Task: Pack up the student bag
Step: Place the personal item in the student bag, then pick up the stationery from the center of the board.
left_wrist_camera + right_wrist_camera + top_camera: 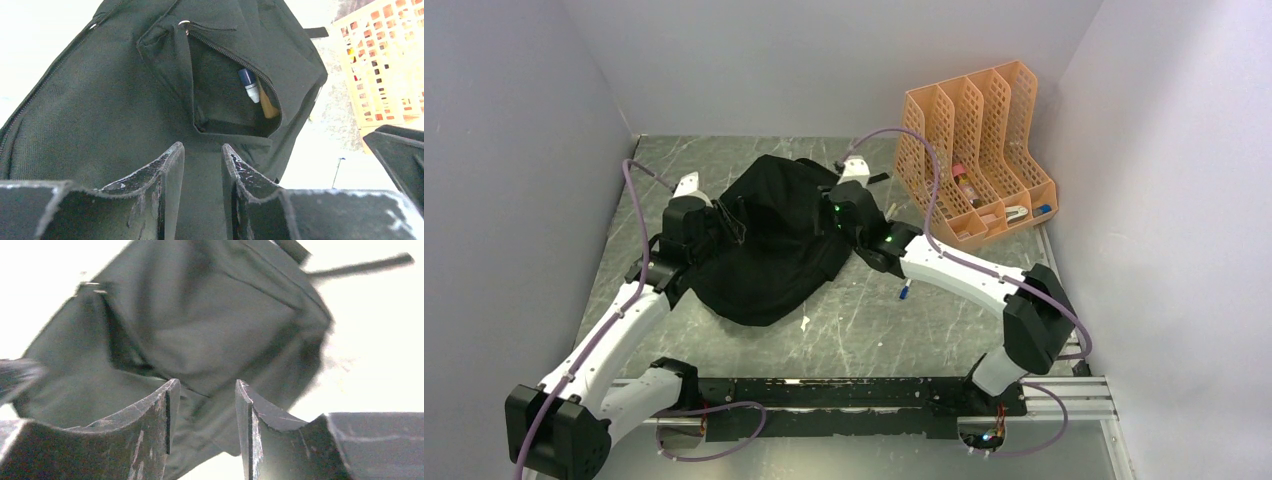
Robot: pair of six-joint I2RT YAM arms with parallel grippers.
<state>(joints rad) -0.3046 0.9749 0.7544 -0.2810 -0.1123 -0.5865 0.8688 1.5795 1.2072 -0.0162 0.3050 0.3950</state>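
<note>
The left gripper (202, 147) has its two fingers parted by a narrow gap. Black cloth of the student bag (100, 110) shows through that gap, though I can't see that anything is pinched. It is raised against the bag's left side, looking up across the front panel. Just beyond it a front pocket (230, 100) gapes open, its zipper pull (184, 23) at the top corner. Inside the pocket stands a blue-capped pen (248, 85), and a tan, stick-like thing (268, 105) leans just beside it.

The right gripper (206, 385) stands wider apart, with nothing between its fingers. It hangs at the bag's right side, with the slack fabric filling most of its blurred view and a strap (360, 267) trailing off from the bag's far end.

From above, the bag lies slumped and rounded on the grey marbled surface (854, 330), with one arm on either side of it. The orange mesh file organiser (974, 150) stands to the right of the bag, near but not touching, a few small items in its compartments. A small blue-tipped object (905, 292) lies on the surface off the bag's near right corner, under the right arm.
</note>
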